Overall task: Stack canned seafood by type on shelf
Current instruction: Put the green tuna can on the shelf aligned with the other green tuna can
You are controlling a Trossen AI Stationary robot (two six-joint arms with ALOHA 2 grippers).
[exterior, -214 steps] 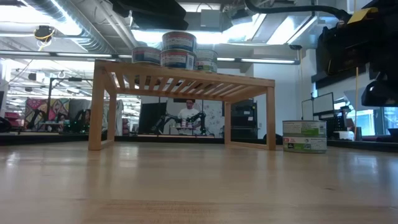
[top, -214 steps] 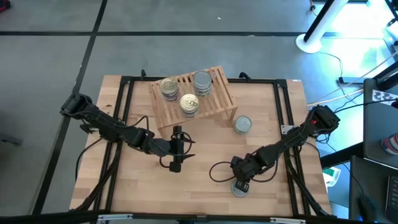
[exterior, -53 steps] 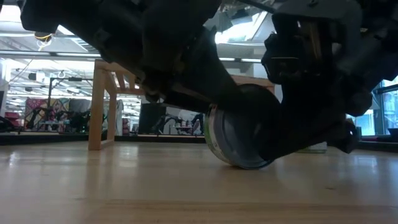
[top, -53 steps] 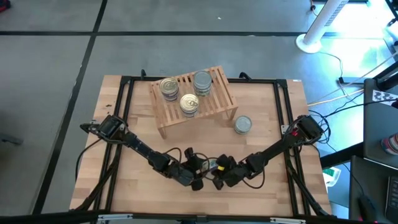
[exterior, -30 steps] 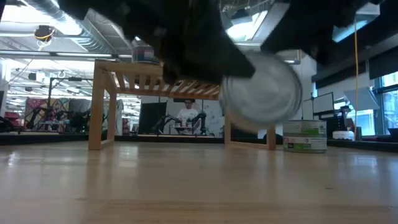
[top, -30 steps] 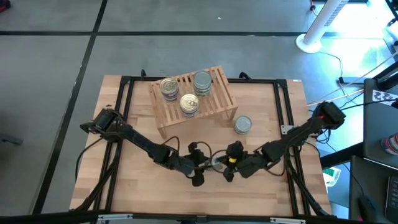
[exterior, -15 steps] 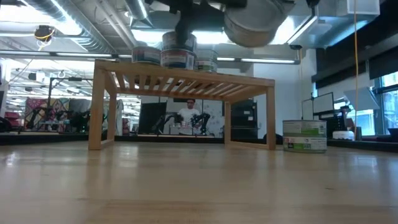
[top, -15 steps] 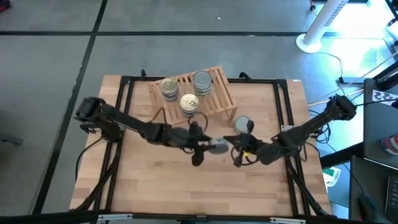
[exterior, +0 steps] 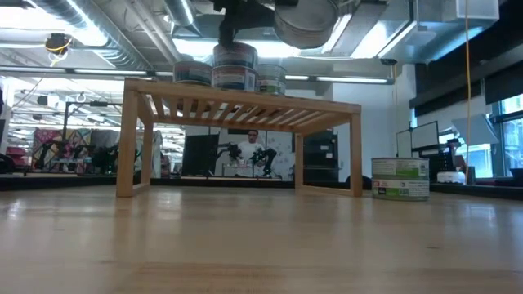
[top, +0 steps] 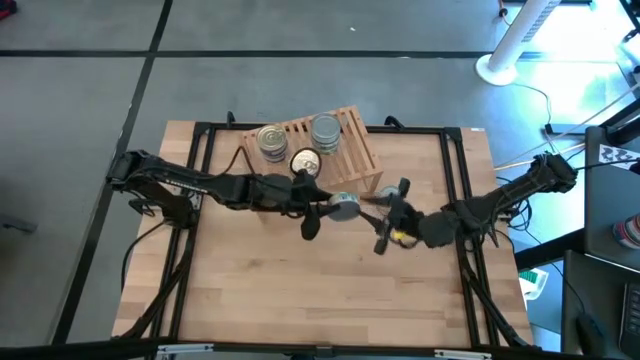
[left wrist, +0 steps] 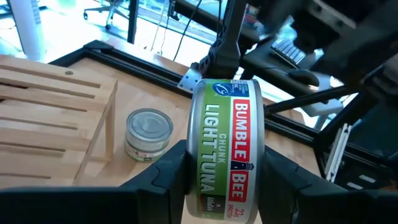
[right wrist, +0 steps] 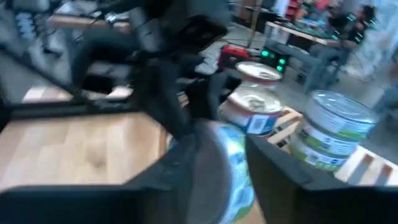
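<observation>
The tin (left wrist: 227, 146) is in my left pincer (top: 330, 206), turned on its edge so its green and red label faces the wrist camera. My two fingers (left wrist: 171, 171) are clenched on its flat ends, one on each. In the high view it hangs near the middle of the frame, just below and right of the shelf (top: 352, 148); in the low view it sits at the top edge, above the level of the slats.

My right pincer (top: 392, 215) is just to the right of the tin, fingers spread and off it, gripping nothing.

I judge the tin stiff and fairly heavy for its size, with smooth metal ends that could slide between my pads if I tilt it fast. It will not dent from this grip. Held by the ends it can't be set down flat, so it needs turning first.

Three stacks (top: 305, 163) stand on the shelf, two gold-topped and one grey. Two spare tins (left wrist: 149, 134), one on the other, sit on the table beside the shelf's leg.
</observation>
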